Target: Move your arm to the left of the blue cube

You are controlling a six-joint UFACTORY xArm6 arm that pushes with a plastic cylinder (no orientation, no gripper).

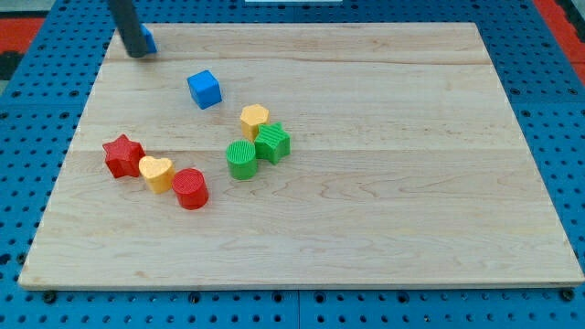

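Observation:
The blue cube (pixel 205 89) sits on the wooden board (pixel 384 183) in the upper left part of the view. My rod comes down from the view's top left, and my tip (pixel 135 53) rests on the board well to the upper left of the blue cube, apart from it. A second blue block (pixel 148 39) is mostly hidden behind the rod, touching or very near my tip; its shape cannot be made out.
A yellow hexagonal block (pixel 254 119), a green star-like block (pixel 272 143) and a green cylinder (pixel 241 158) cluster below right of the cube. A red star (pixel 122 154), yellow heart (pixel 156 172) and red cylinder (pixel 191 189) lie in a row at the lower left.

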